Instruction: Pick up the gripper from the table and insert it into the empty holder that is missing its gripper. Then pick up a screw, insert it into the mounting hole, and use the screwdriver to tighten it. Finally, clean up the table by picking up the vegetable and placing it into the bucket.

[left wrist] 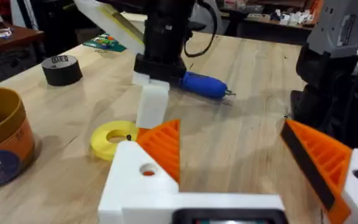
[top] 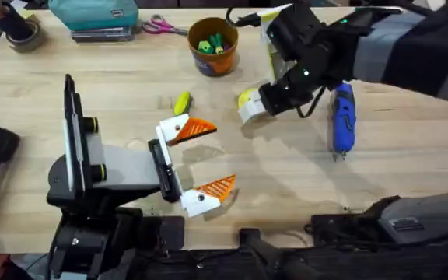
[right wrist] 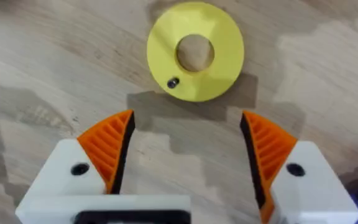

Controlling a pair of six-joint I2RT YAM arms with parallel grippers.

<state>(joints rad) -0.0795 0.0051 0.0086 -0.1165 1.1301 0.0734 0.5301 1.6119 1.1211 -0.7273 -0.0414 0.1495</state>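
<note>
**Operator:** How much of the job is done?

**Guide:** Treat step one as complete. The left gripper (left wrist: 229,134) is spread wide and holds nothing. Each of its white tips carries an orange finger (left wrist: 166,146). The holder (left wrist: 135,180) under that finger has a mounting hole that shows orange through it, so judge it as not yet screwed.

**Operator:** Where is the screw?

**Guide:** The screw (right wrist: 173,82) lies on the yellow ring (right wrist: 194,51), just ahead of the fingertips of the right gripper (right wrist: 187,121) and closer to one finger than the other. That gripper is wide open and empty, poised over the ring. You are at the start of the screw pick.

**Operator:** What is left after that?

**Guide:** Three items:
- Seat the screw in the mounting hole.
- Drive it with the screwdriver (top: 342,117), which lies on the table untouched, near the outer side of the right fingers.
- Clear the vegetable (top: 182,103), which is on the table just outside one left finger, and put it in the bucket (top: 218,67), which stands well beyond both sets of fingertips.

Expect the screw pick to be the delicate part, because the screw is tiny.
</note>
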